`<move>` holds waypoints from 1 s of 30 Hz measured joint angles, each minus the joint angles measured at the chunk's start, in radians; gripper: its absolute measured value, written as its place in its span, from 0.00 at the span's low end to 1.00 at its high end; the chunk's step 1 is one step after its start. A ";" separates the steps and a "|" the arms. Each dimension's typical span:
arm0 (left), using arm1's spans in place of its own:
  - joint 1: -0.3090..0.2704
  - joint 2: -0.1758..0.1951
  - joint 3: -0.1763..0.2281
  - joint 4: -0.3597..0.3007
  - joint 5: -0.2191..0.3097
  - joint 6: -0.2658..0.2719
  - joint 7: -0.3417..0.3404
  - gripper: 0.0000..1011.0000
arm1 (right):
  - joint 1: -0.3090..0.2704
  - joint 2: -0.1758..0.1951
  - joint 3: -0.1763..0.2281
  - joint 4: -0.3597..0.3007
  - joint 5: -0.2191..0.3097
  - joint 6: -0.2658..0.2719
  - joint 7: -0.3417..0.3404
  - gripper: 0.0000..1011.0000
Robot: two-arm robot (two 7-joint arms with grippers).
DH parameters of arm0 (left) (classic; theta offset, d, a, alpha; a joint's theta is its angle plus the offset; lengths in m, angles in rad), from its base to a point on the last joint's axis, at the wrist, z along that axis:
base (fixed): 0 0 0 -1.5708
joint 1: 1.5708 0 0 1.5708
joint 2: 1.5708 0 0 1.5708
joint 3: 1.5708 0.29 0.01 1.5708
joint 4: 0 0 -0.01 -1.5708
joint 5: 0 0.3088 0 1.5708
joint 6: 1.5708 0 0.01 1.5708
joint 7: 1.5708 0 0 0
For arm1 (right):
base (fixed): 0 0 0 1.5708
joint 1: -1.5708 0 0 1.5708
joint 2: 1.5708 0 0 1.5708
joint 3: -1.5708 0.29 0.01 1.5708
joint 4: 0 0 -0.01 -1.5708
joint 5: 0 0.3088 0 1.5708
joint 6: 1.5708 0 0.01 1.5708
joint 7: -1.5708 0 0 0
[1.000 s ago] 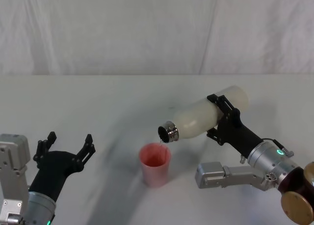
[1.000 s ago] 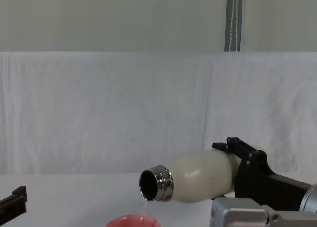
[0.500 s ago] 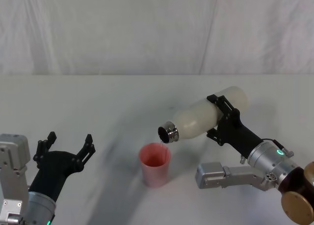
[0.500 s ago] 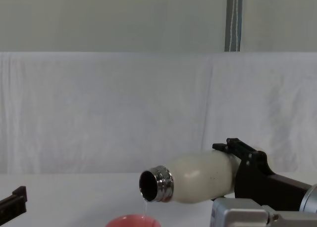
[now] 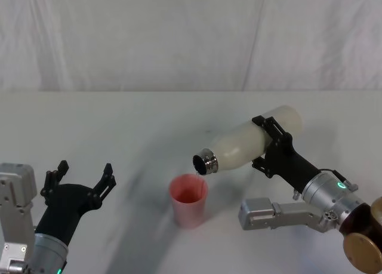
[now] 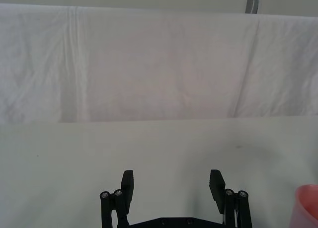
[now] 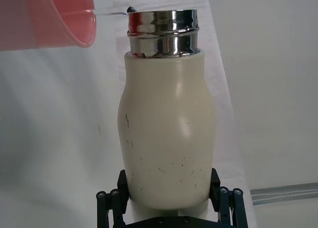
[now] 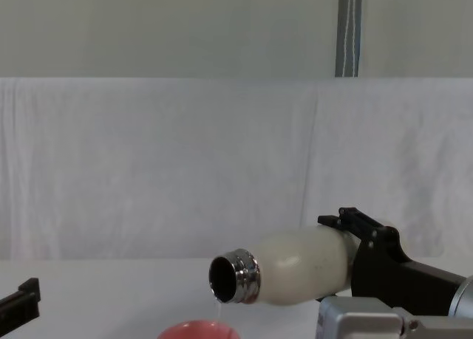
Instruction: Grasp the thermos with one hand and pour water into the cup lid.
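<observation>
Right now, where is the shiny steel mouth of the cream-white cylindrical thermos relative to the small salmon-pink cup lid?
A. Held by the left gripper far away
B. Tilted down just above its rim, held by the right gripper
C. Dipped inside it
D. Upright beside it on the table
B: the right gripper holds the thermos tipped, neck just above the cup lid, a thin stream falling.

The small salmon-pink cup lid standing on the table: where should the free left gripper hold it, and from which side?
Probably its outer wall, low down, from the robot's left. The salmon-pink cup lid stands upright, and the cream-white steel-necked thermos in the right gripper pours from above. The left gripper waits open.
</observation>
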 joint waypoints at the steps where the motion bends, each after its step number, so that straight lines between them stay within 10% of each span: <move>1: 0.000 0.000 0.000 0.000 0.000 0.000 0.000 0.99 | 0.000 0.000 0.000 0.000 0.000 0.000 0.000 0.94; 30: 0.000 0.000 0.000 0.000 0.000 0.000 0.000 0.99 | -0.020 -0.010 0.022 -0.036 0.096 -0.018 0.078 0.94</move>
